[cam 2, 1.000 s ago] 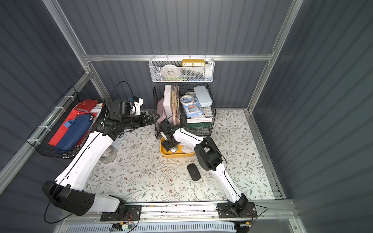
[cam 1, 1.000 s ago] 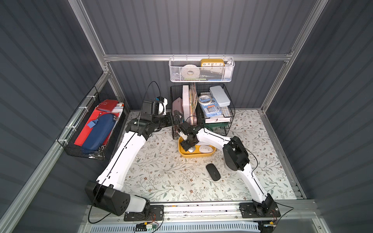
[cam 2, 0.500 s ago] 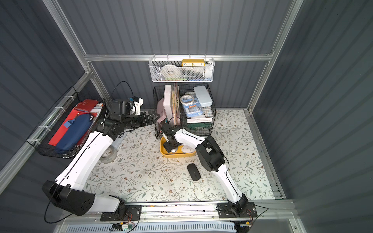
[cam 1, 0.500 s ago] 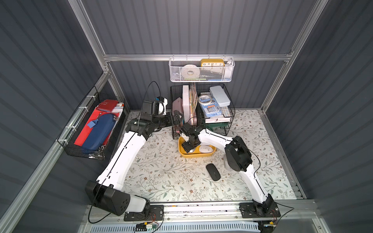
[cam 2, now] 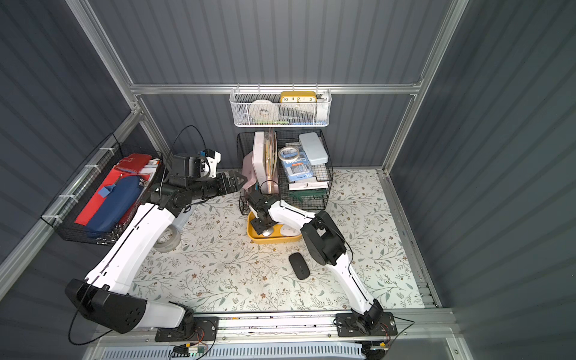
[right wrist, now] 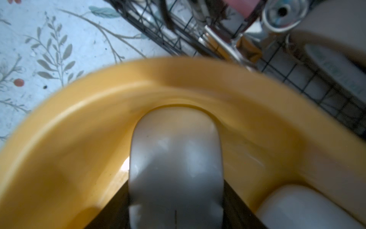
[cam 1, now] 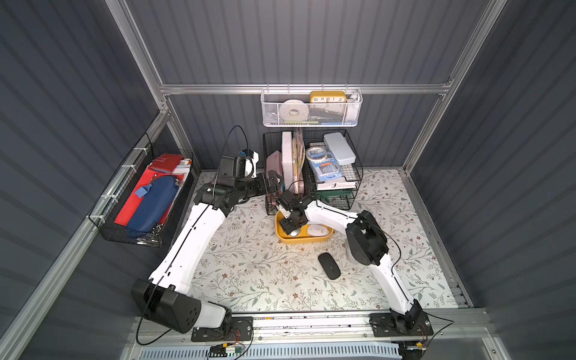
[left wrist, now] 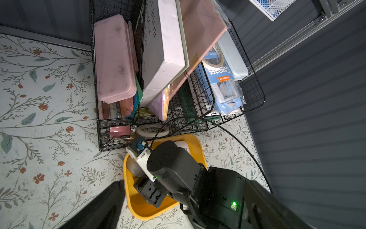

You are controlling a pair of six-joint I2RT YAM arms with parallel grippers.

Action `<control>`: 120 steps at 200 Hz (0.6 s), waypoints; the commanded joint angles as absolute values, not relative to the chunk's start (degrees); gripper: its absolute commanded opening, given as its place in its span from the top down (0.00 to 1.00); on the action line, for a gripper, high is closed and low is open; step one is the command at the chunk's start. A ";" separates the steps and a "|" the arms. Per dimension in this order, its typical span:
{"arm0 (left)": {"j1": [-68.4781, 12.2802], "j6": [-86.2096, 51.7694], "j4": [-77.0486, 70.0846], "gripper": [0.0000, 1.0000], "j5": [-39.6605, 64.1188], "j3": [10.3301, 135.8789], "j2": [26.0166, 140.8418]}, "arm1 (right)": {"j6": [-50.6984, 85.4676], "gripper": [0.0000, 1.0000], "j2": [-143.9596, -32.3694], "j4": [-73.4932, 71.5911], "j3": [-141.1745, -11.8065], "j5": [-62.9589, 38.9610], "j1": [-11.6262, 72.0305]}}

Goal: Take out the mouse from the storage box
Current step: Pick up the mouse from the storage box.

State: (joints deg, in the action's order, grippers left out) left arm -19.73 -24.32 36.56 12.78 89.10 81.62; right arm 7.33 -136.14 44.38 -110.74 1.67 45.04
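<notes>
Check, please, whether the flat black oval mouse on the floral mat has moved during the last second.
No. The black mouse stays put, equally far from the mustard-yellow plastic storage box as before.

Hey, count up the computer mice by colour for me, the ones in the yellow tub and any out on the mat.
Grey mouse, in the storage box: 1
White mouse, in the storage box: 1
Black mouse, on the mat: 1
Total: 3
</notes>
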 commanded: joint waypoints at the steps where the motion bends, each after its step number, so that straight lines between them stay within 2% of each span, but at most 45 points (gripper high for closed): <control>1: -19.42 -23.47 37.71 0.01 12.57 90.08 81.25 | 9.53 0.45 -137.57 48.25 -107.27 1.90 45.68; 33: -19.42 -23.47 37.62 0.01 12.92 90.26 81.46 | 10.45 0.48 -135.11 48.27 -107.25 4.56 46.06; 120: -19.42 -23.69 36.76 0.01 13.27 89.91 81.14 | 10.81 0.49 -128.55 46.25 -106.88 10.72 46.15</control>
State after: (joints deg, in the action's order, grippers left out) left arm -19.73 -24.32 36.51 12.84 89.10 81.62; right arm 9.76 -130.89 46.74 -107.00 8.21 46.15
